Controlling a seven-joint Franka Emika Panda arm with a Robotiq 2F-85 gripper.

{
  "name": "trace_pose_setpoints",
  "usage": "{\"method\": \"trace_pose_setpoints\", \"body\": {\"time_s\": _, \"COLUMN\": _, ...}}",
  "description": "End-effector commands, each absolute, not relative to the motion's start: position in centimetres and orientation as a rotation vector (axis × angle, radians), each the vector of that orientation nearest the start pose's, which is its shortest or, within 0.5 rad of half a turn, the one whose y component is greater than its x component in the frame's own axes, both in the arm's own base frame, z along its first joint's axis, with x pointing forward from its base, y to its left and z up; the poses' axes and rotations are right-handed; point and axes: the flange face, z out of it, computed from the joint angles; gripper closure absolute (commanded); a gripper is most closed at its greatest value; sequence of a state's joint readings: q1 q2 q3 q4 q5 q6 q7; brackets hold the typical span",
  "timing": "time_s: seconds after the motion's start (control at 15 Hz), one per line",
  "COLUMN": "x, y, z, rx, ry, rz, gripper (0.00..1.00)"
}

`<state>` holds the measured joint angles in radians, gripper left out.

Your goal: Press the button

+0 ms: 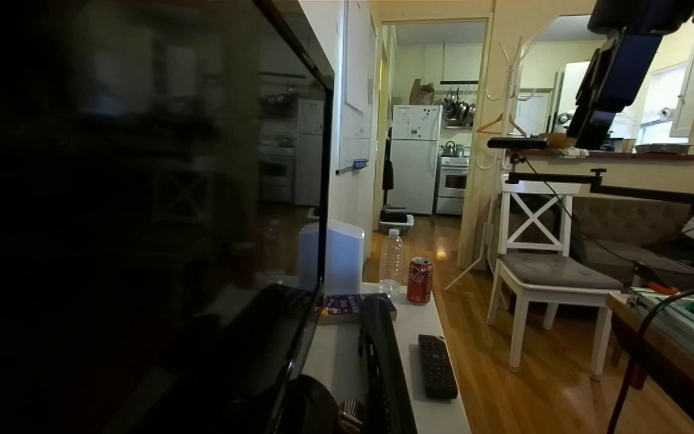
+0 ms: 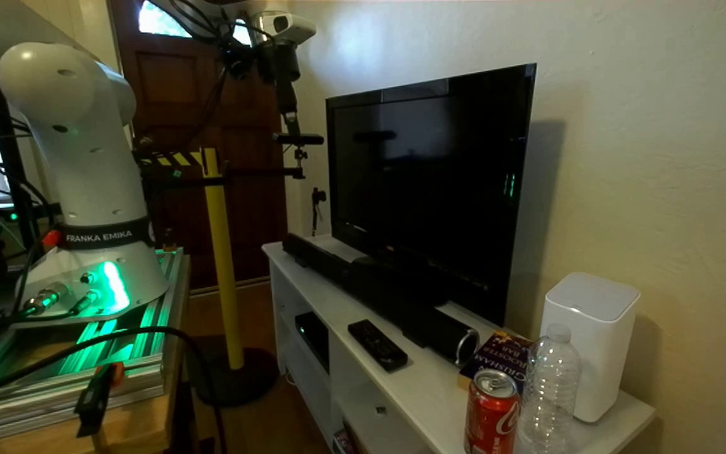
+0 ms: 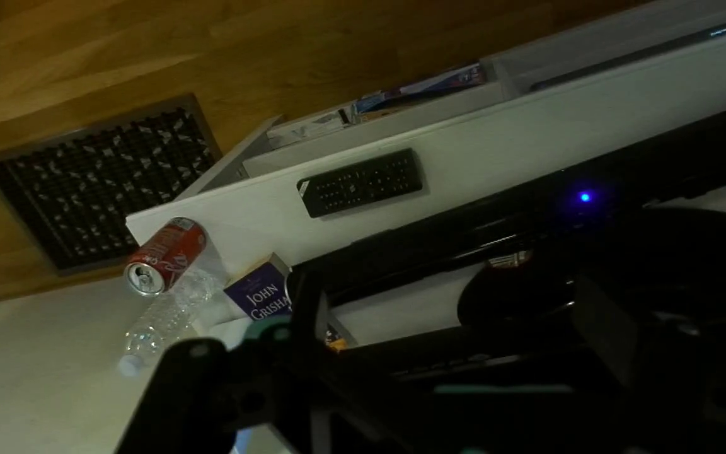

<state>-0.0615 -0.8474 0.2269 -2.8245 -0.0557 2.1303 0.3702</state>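
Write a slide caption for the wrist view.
Open pincer in the foreground; on the white stand, a remote, blue-lit soundbar, red can, clear bottle and paperback.

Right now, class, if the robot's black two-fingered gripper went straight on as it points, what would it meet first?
Probably the long black soundbar on the white rectangular stand: it lies ahead of the open fingers in the wrist view, though depth is unclear.

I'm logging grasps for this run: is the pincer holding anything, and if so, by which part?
Nothing is held: in the wrist view the pincer is open and empty. The remote lies on the white stand.
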Motion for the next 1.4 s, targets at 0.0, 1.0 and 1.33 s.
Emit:
{"method": "trace_pose_setpoints", "body": {"time_s": 0.0, "x": 31.4, "y": 5.0, "z": 42.4, "rx": -3.255, "ry": 0.359, "rz": -0.283, "gripper": 0.0}}
{"method": "trace_pose_setpoints", "body": {"time_s": 1.0, "x": 39.8, "y": 11.9, "z": 30.2, "rx": -3.139, "ry": -0.097, "rz": -0.308, "gripper": 0.0}}
{"method": "trace_pose_setpoints", "body": {"time_s": 1.33, "x": 42.5, "y": 13.4, "z": 26.1, "rx": -3.166, "ry": -0.231, "rz": -0.299, "gripper": 0.0}}
